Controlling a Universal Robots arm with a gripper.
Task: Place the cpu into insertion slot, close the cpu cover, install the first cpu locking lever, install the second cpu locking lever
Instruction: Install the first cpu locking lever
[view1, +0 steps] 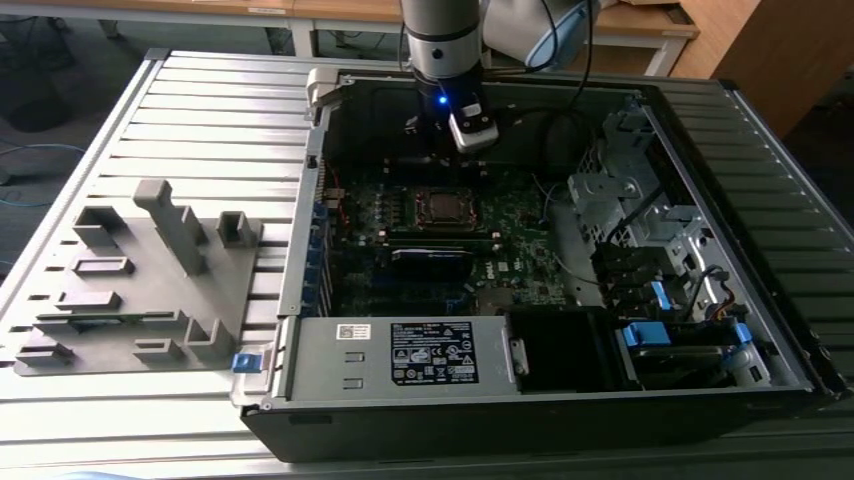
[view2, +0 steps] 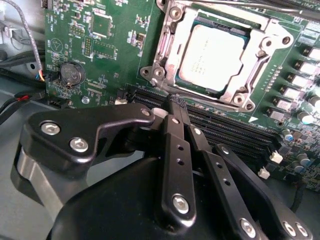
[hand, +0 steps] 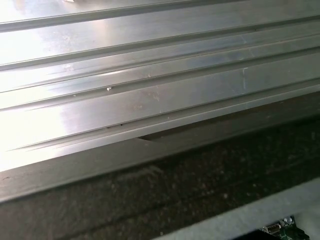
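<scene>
We see the cpu (view2: 212, 57) seated in the insertion slot (view1: 442, 207) under the lowered cpu cover (view2: 176, 44), our end effector (view2: 176, 107) closed and empty just beside it, above the green motherboard (view2: 107, 45)

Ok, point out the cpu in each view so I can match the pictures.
Exterior view: the cpu sits in its socket mid-motherboard, inside the open case, just below the tool.
Second wrist view: the cpu lies framed by the cpu cover, just beyond the tool's tips.
First wrist view: ribbed metal table and dark case edge.
Shared landmark: the green motherboard.
</scene>
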